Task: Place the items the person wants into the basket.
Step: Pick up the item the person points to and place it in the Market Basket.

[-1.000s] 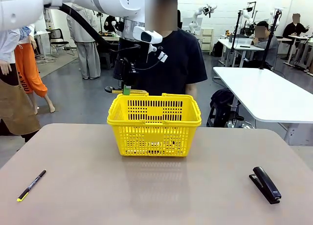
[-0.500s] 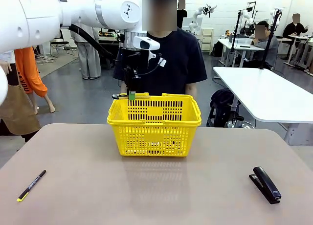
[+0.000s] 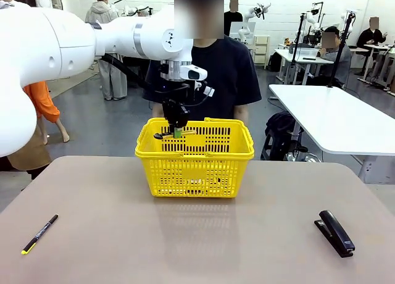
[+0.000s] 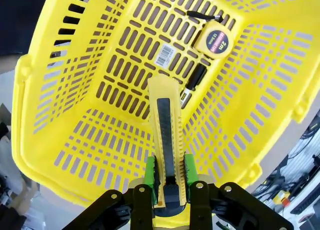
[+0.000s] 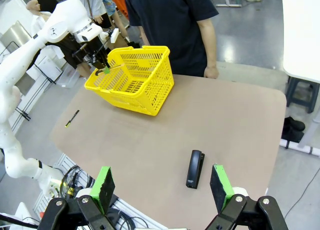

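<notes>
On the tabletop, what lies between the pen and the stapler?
Bare tabletop lies between the pen and the stapler; the basket stands farther back, in the front view.

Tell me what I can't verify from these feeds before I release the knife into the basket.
- Marker: left wrist view, the utility knife covers one end of it.
- Basket contents: front view, the lattice wall hides them.
- Knife's gripped end: left wrist view, hidden inside the left end effector.
</notes>
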You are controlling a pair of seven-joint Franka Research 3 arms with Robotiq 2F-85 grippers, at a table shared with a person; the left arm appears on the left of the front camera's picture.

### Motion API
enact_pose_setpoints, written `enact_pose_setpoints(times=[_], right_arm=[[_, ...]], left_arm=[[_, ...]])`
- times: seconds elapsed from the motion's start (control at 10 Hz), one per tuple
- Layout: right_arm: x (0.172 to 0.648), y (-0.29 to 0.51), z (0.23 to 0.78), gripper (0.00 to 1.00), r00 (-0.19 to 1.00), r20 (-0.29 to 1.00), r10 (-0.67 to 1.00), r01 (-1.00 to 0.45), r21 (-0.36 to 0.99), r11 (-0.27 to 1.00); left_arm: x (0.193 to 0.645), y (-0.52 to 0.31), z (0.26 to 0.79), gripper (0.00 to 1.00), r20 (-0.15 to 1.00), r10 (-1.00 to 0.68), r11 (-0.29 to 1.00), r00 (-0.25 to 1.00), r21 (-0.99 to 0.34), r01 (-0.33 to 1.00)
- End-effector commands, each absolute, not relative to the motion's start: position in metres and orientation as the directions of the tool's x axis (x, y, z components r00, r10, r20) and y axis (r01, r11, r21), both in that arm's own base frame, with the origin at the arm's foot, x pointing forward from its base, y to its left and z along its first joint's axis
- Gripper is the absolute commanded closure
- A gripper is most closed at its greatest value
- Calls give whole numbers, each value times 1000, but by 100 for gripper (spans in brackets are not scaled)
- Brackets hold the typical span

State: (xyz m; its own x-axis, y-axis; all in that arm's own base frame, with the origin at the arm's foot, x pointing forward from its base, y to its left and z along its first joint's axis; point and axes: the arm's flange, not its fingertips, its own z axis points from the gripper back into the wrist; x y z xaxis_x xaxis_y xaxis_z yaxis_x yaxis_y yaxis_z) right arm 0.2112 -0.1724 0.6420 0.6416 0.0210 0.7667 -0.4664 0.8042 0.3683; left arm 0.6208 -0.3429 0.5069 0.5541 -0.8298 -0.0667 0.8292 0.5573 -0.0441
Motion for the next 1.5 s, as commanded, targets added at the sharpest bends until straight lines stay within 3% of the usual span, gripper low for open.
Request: enact_pose_setpoints(times=[0.0,0.4,0.8,1.4], right_arm=[[212,-172,644,0,658,752,17,-445,371,815],[212,-172,644,0,658,752,17,-445,371,815],[212,-172,644,0,658,752,17,-445,371,815],[212,-172,644,0,658,752,17,-445,371,815]], left_arm=[[623,-354,503,73,-96,-822,563,561,10,827],[622,-356,481,73,-189,-813,556,551,29,831],[621,-353,474,73,-211,-806,558,553,41,829],[620,-349,474,13,-223,-805,558,550,29,829]])
